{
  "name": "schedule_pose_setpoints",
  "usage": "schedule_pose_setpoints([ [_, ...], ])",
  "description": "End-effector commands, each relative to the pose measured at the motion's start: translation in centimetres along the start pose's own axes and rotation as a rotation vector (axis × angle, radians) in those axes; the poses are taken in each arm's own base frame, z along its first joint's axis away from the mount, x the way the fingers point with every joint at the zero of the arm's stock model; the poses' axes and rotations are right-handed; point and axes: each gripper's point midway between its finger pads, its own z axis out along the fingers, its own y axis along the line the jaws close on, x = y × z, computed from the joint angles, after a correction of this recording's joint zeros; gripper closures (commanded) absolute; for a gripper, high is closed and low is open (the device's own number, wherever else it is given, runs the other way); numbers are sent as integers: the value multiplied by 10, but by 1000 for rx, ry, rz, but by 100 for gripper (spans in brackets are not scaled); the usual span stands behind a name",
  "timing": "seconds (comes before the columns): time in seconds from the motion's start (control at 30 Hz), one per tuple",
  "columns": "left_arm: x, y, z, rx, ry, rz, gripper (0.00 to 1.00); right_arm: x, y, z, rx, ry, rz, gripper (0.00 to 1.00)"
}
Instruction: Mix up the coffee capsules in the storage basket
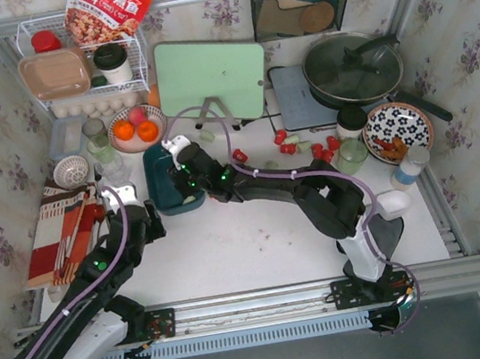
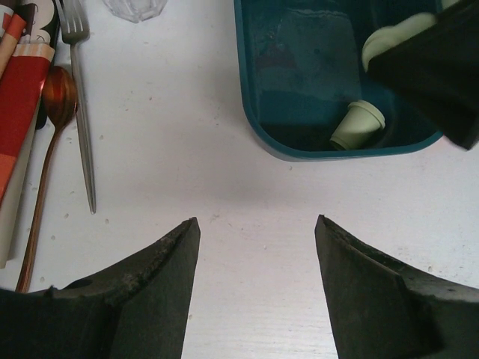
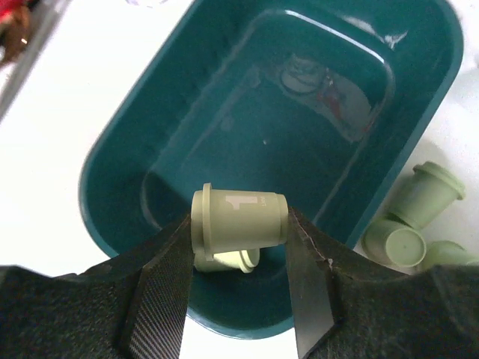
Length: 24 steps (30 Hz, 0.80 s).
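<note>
Our right gripper (image 3: 241, 224) pinches a pale green tapered plastic coffee capsule (image 3: 239, 213) over the shallow dark teal plastic storage basket (image 3: 105, 179); another green capsule (image 3: 224, 262) lies inside. Our left gripper (image 2: 258, 228) hangs spread at the basket's eight o'clock.

We see green cutting board (image 1: 211, 77) upper centre, lidded pan (image 1: 352, 68) upper right, patterned plate (image 1: 404, 119) below it. We spot oranges (image 1: 148, 131) in round bowl (image 1: 136, 148) left of board. Left wrist view, left edge: fork (image 2: 82, 134) beside copper spoon (image 2: 58, 93).
</note>
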Motion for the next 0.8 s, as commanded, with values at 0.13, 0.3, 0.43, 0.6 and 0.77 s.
schedule_pose_setpoints([
  [0.13,-8,-4,-1,21,-30,-17,34,11,-10,-7,69,37,-5,29],
  [0.3,-7,-4,0,17,-23,-10,34,-2,-10,-22,70,15,3,21],
  [0.43,-6,-7,2,31,-21,-4,34,-15,-26,-51,137,-37,15,21],
  [0.6,-5,-26,4,123,6,41,34,-13,-59,-99,277,-119,21,21],
  [0.77,2,-37,11,163,51,52,34,7,-93,-146,400,-188,-7,21],
])
